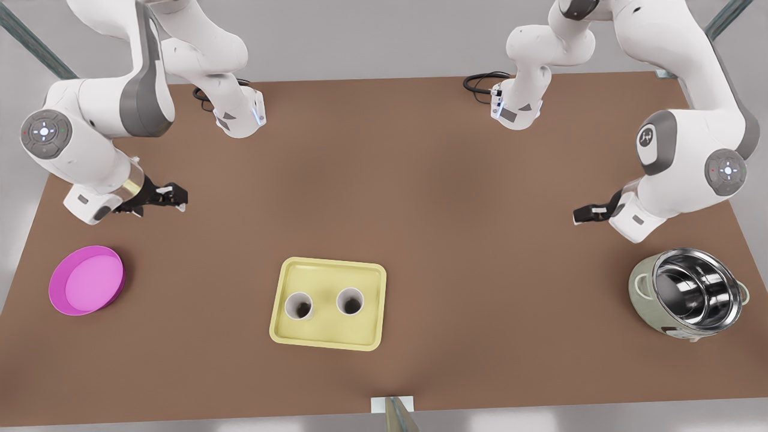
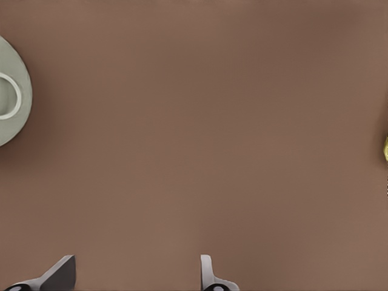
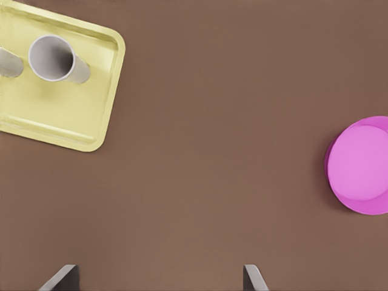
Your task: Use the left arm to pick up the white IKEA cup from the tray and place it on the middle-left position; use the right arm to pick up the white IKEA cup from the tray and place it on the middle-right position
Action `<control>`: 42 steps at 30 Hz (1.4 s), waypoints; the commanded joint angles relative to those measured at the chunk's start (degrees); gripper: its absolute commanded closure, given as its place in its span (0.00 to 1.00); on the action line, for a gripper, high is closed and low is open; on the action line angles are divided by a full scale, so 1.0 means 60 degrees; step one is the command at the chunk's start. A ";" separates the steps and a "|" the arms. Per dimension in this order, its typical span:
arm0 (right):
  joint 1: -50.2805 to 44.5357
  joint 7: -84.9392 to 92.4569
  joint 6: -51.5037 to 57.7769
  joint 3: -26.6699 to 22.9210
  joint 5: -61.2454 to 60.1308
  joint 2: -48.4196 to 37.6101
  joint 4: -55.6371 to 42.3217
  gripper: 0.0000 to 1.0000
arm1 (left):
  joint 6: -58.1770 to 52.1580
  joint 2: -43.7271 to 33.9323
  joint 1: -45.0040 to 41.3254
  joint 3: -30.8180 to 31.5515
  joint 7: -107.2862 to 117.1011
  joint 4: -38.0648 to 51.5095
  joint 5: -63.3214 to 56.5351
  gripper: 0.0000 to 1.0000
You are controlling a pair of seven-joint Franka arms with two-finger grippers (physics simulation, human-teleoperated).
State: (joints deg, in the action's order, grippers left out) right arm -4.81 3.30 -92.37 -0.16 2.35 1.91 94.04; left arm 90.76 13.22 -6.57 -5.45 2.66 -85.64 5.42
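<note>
You see the pale yellow rectangular tray (image 1: 329, 338) near the counter's (image 1: 420, 198) front edge, two white cups (image 1: 298, 305) (image 1: 350, 301) upright on it. Your left claw (image 2: 136, 276) hovers spread near the green steel-lined cooker (image 1: 690, 295); your right claw (image 3: 160, 279) hangs spread near the round pink dish (image 1: 87, 280).

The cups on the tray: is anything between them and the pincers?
Nothing visible. Only bare table separates the tray holding both cups from the left pincer, at the front view's right, and the right pincer, at its left.
</note>
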 commanded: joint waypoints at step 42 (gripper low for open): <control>-0.2114 -0.3305 -0.6930 0.0130 0.0019 0.7533 -0.2256 0.00 | 0.1383 0.0580 -0.0531 0.0000 -0.0678 0.0080 -0.0068 0.00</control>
State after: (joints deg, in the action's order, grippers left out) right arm -17.49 -11.11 -131.56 0.59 2.48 46.58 80.51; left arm 99.04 16.72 -9.76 -5.44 -1.11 -85.22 5.05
